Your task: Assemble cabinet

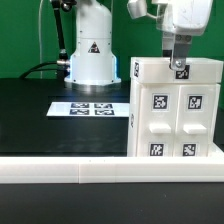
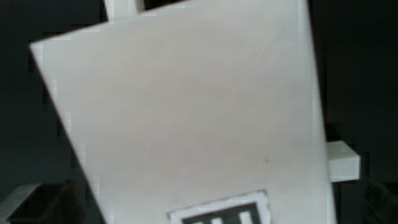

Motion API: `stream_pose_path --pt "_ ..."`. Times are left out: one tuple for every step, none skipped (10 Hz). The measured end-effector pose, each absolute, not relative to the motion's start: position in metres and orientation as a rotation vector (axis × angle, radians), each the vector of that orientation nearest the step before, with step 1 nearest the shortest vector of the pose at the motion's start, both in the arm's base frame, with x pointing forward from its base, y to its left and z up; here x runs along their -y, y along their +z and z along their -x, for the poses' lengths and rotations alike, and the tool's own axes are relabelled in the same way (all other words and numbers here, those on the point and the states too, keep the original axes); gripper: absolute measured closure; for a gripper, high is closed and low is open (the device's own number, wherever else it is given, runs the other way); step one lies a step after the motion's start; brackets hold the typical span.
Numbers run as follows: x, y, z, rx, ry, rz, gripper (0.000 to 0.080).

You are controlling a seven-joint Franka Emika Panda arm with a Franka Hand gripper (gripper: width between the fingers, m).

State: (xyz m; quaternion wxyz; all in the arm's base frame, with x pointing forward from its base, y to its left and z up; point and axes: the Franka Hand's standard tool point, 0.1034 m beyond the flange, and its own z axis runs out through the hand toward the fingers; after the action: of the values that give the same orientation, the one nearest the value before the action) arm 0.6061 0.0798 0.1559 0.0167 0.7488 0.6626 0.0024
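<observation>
The cabinet (image 1: 176, 108), a large white plastic box bearing square black-and-white fiducial tags, stands upright on the black table (image 1: 40, 110) at the exterior view's right. Its facing side is divided into two doors, each carrying two tags; a further tag sits on its top edge, and a narrow white tab projects from its side toward the exterior view's left. The two-finger gripper (image 1: 180, 60) of the white arm descends onto that top edge, beside the upper tag; its fingers are open, not clamped on the box. Behind, near the arm's white base (image 1: 92, 55), the flat marker board (image 1: 88, 108) lies on the table, well apart from the cabinet. A long white rail (image 1: 70, 169) crosses the foreground in front of the box, hiding its foot.

In the wrist view, a tilted plain white face of the cabinet (image 2: 187, 115) fills the frame, with part of one tag visible at its edge. The gripper's fingers appear at the bottom corners here.
</observation>
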Motion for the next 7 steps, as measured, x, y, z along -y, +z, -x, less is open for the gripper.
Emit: stream_pose_path --pt "-0.0792 0.1558 -0.606 -2.056 0.007 -2.331 0.0027" --pt "-0.0788 0.1556 -0.606 -2.049 0.007 -2.337 0.02" --pt "-0.0787 0.1555 -0.6059 -2.028 0.007 -2.356 0.0244" --pt "-0.0785 0.1555 -0.6059 -2.028 0.007 -2.356 0.0244" --pt "-0.0787 0.1554 -0.6059 -1.988 0.009 -2.392 0.0244" --pt "-0.0786 0.1552 -0.6057 -1.832 0.011 -2.514 0.0244" --pt "-0.0787 0.1551 -0.6057 -1.788 0.012 -2.546 0.0244"
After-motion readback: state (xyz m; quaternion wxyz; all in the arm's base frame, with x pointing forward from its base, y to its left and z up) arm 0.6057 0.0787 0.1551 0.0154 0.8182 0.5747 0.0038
